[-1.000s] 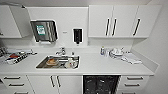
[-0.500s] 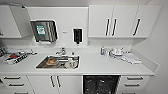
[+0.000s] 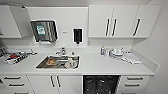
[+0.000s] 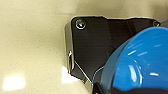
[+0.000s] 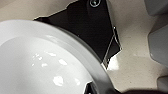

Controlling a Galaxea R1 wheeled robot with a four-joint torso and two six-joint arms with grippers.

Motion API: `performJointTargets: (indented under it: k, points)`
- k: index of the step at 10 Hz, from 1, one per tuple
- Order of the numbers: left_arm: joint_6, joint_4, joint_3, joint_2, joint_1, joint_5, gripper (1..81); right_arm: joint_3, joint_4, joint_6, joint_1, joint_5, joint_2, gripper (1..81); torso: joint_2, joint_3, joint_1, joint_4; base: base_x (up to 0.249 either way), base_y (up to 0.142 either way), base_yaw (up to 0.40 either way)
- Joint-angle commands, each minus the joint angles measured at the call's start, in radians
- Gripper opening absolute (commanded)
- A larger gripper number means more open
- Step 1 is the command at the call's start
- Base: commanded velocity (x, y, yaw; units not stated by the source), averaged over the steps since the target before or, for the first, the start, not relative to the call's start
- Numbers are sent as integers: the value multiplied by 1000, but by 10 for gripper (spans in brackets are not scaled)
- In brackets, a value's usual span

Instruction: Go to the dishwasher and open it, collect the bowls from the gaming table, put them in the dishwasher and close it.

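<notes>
The dishwasher [image 3: 100, 84] gapes open under the counter, right of the sink [image 3: 58, 62]. A blue bowl [image 4: 140, 62] rides at the left wrist and a pale bowl [image 5: 42, 60] at the right, though I cannot tell how either gripper's fingers stand. A loose hold could drop a bowl onto the floor before it reaches the racks.

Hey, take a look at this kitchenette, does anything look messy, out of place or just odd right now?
A few things. The dishwasher under the counter shows its dark racks rather than a steel front, so it appears open. The sink holds unwashed dishes. Items sit cluttered at both ends of the counter. No spill or damage is visible.
</notes>
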Motion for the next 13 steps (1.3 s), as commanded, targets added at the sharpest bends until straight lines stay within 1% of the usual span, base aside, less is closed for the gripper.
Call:
performJointTargets:
  k: [1,3,6,7,8,9,10,12,13]
  points:
    - [-6,-8,12,-26,-41,31,10,18,-13,-3,39,-60,-27,10,0,-52,0,0,0,0,0]
    - [-12,-9,35,-46,-48,31,10,18,-13,-3,41,-60,-27,10,0,-119,0,0,0,0,0]
    - [-29,-9,140,-116,-70,33,10,23,-13,-3,41,-60,-27,10,0,-221,0,0,0,0,0]
    - [-32,-9,168,-141,-76,33,10,23,-13,-3,42,-60,-27,10,0,-157,0,0,0,0,0]
    - [-52,-9,187,-169,-83,31,10,23,-13,-3,42,-60,-27,10,0,-182,0,0,0,0,0]
    - [-68,-9,199,-196,-99,31,10,23,-13,-3,42,-60,-27,10,1,-192,1,0,0,0,0]
    - [-97,-8,208,-224,-122,20,10,22,-13,-3,42,-60,-27,10,1,-201,1,0,0,0,0]
    - [-133,-9,216,-264,-198,-18,10,25,-13,-3,48,-60,-24,10,1,-201,1,0,0,0,0]
    - [-147,-8,219,-284,-229,-20,10,26,-12,-2,48,-60,-24,10,1,-201,1,0,0,0,0]
